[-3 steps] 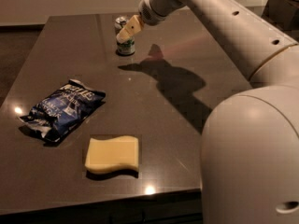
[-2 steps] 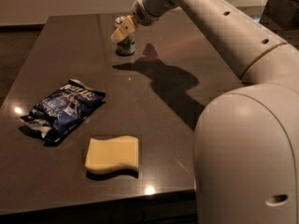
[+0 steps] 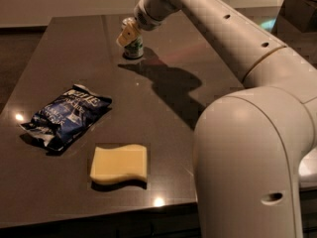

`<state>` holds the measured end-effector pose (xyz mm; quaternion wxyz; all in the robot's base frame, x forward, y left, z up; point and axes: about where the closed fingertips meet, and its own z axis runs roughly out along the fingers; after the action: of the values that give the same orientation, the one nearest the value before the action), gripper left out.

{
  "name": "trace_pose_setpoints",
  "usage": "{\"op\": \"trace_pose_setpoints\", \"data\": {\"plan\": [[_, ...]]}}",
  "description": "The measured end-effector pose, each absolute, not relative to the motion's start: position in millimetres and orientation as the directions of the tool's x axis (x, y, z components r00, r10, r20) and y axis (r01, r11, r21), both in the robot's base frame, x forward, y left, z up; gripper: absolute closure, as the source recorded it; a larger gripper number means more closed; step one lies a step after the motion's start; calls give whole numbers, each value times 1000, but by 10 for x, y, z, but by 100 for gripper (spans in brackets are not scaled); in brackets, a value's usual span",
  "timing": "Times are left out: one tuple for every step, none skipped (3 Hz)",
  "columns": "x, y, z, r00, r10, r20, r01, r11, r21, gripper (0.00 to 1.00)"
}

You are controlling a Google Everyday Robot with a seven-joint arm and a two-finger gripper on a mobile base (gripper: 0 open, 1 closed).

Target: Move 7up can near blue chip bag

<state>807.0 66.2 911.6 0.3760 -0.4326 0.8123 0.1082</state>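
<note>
Here, the gripper (image 3: 128, 32) is hovering at the far end of the dark table (image 3: 69, 48), sitting right over the top of the 7up can (image 3: 134, 49) — it is not clasping the can yet. The can is standing upright at the far side, slightly left of the table's middle, and the arm is casting a shadow toward the near right. The blue chip bag (image 3: 67, 115) is lying flat at the near left, well apart from the can. A pale yellow sponge (image 3: 119, 163) is lying near the front edge, just right of the bag — not touching it. The white arm (image 3: 223, 31) is reaching in from the near right.
</note>
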Motion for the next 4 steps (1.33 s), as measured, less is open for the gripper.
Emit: {"op": "trace_pose_setpoints", "data": {"plan": [[8085,669,9135,-342,-617,-709,-785,603,-146,48],[7987,691,9264,-308,-627,-716,-797,580,-165,72],[7709,713,9392,-270,-640,-720,-839,523,-150,94],[7312,756,9409,-227,-652,-723,-897,430,-106,100]]}}
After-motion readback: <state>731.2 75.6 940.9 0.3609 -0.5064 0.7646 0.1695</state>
